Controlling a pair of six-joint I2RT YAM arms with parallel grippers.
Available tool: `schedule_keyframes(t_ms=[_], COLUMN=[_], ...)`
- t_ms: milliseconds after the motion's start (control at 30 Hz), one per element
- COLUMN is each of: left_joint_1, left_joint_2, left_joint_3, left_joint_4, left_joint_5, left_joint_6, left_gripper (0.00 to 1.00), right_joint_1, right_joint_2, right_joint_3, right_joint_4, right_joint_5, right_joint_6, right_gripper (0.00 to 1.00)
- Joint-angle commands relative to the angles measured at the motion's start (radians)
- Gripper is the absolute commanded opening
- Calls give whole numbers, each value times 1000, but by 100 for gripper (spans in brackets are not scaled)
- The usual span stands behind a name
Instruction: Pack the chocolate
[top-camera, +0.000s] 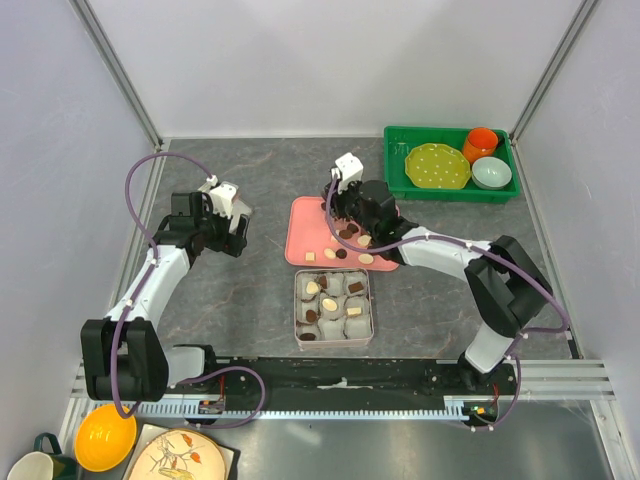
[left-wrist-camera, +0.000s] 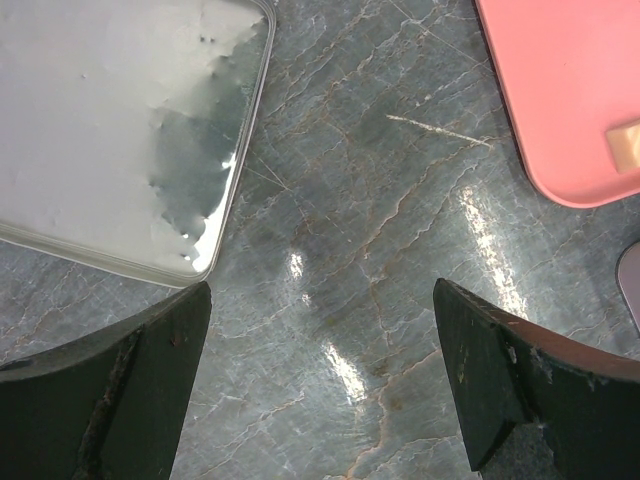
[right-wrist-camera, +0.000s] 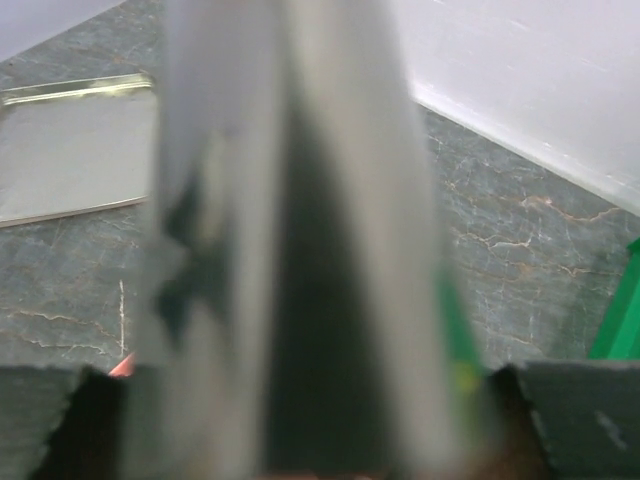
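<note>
The small dark brown and cream-white chocolate pieces (top-camera: 341, 252) lie loose on the near half of the flat pink plastic tray (top-camera: 305, 235) mid-counter. More sit in white paper cups inside the square metal tin (top-camera: 296, 300) toward the near edge. The right hand (top-camera: 343, 220) hangs over the tray's far side. Its wrist view is a grey smear, so I cannot tell its load. A poor pinch could flick a round piece onto the grey marbled counter (top-camera: 230, 290) or drop it between cups. The left hand (left-wrist-camera: 322, 288), spread wide and empty, hovers leftward beside a silver tin lid (left-wrist-camera: 100, 120). The green plastic crate (top-camera: 450, 197) of dishes in the far right corner is right next to the tray, but nothing seems to block the way from tray to tin.
</note>
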Motion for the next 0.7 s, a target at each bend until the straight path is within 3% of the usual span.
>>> schedule_keyframes(t_ms=[0, 667], left_joint_1=[-3, -3], left_joint_2=[-9, -12], left_joint_3=[11, 19], left_joint_4=[25, 25], left_joint_5=[-17, -26], left_joint_6=[40, 47], left_gripper=[99, 99], right_joint_1=[-3, -23], right_joint_2=[39, 47], right_joint_3=[50, -26], right_joint_4=[82, 59], right_joint_5=[-46, -97], right_joint_6=[26, 26], right_gripper=[46, 48])
